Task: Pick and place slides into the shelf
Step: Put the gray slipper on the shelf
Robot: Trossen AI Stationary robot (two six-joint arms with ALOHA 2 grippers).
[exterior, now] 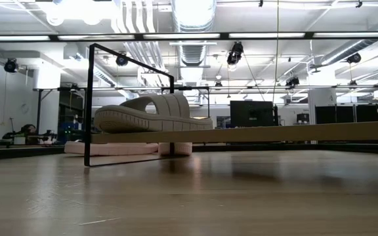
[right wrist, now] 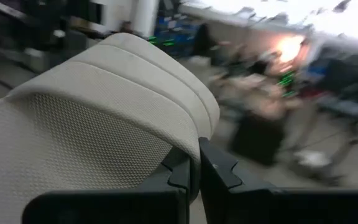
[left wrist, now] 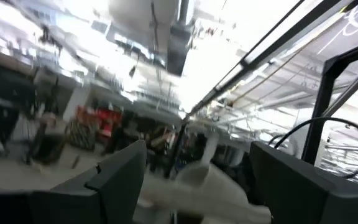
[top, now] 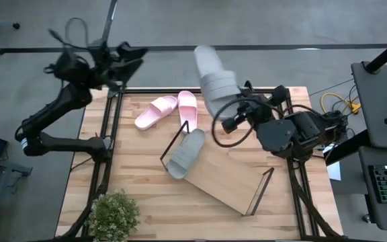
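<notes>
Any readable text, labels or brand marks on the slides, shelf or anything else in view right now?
None can be read.
Grey slide in the right gripper: ribbed strap, no print showing.
Pink slides and shelf: no marks visible.
Background monitors: too blurred to read.

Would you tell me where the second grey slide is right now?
In the high view the second grey slide is lifted in the right gripper, over the table's far edge, just right of the pink pair and beyond the shelf.

Pink slides [top: 168, 109]: light pink, ribbed straps. Grey slide [top: 185, 154] on shelf [top: 224, 178]: pale grey, ribbed. Shelf: light wood, dark wire frames. Desk [top: 274, 215]: light striped wood.
</notes>
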